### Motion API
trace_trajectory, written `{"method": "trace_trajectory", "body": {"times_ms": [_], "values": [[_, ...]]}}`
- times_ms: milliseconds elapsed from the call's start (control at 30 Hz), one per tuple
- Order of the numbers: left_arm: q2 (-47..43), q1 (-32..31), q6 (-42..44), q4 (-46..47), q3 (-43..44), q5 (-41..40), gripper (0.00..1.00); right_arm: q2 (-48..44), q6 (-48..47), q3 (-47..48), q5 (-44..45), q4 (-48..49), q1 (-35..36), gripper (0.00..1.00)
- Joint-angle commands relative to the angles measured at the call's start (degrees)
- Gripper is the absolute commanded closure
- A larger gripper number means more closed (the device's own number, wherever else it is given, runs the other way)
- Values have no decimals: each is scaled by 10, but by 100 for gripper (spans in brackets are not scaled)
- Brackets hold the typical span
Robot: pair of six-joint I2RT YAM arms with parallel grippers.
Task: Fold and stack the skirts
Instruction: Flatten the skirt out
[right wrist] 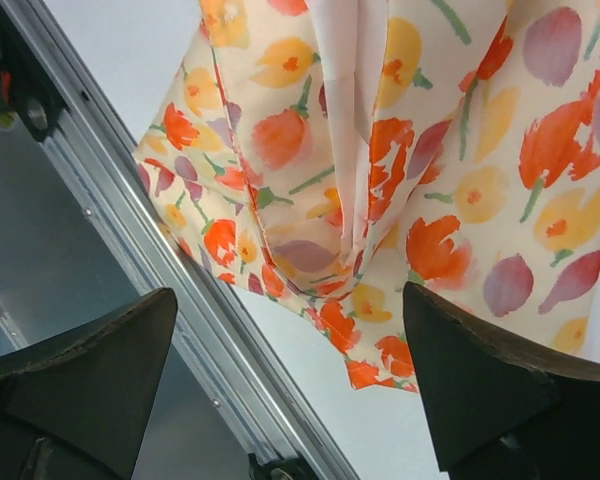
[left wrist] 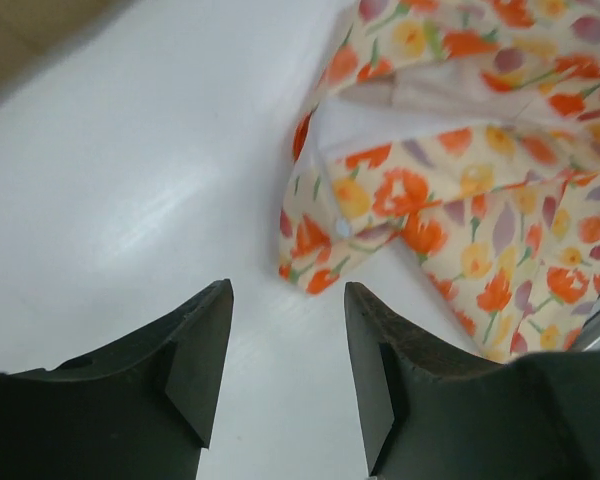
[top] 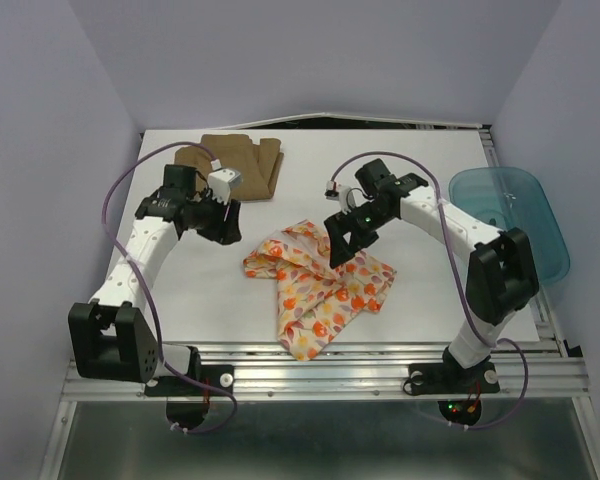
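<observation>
- Table (top: 180,300): white, carrying both skirts, with a metal rail along its near edge.
- Printed skirt (top: 320,285): cream with orange, red, yellow and purple flowers. It lies crumpled and loosely folded over itself near the middle of the table, and one corner reaches toward the near rail. The left wrist view shows a small white button (left wrist: 342,228) at a folded edge.
- Tub (top: 510,215): translucent teal, at the table's right edge, well apart from both skirts.
- Tan skirt (top: 245,160): plain brown, folded flat at the far side of the table, left of centre, well apart from the printed one.
- Right gripper (right wrist: 290,300): jaws wide apart and clamped on nothing. It hangs over the printed skirt's far right part.
- Left gripper (left wrist: 287,300): jaws apart with nothing between them. It is over bare table, just beside the printed skirt's left edge and near the tan skirt.
</observation>
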Motion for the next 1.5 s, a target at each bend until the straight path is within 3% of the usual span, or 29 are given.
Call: {"method": "trace_trajectory", "body": {"times_ms": [0, 267, 500, 633, 733, 967, 1033, 1133, 1167, 1233, 1467], "values": [[-13, 44, 31, -58, -22, 20, 35, -19, -63, 12, 54, -36, 10, 0], [116, 76, 145, -180, 26, 47, 35, -27, -87, -18, 106, -45, 74, 0], [132, 77, 198, -158, -25, 70, 35, -28, -81, -55, 161, 9, 113, 0], [127, 71, 187, -77, -50, 33, 33, -20, -56, -76, 228, 59, 119, 1], [155, 69, 189, -73, -51, 50, 33, -13, -33, -80, 271, 100, 119, 10], [189, 67, 159, -18, -42, 120, 35, -29, -26, -65, 308, 138, 119, 50], [178, 69, 112, 14, -41, 120, 36, -38, -33, -71, 309, 153, 119, 55], [155, 69, 44, 88, -44, 95, 35, -46, -44, -72, 305, 163, 119, 71], [155, 71, 35, 92, -39, 94, 35, -52, -48, -68, 302, 168, 119, 86], [157, 71, 22, 95, -31, 97, 35, -61, -57, -60, 298, 169, 119, 99], [161, 75, 5, 110, -37, 97, 34, -77, -126, -19, 293, 133, 119, 99]]}}
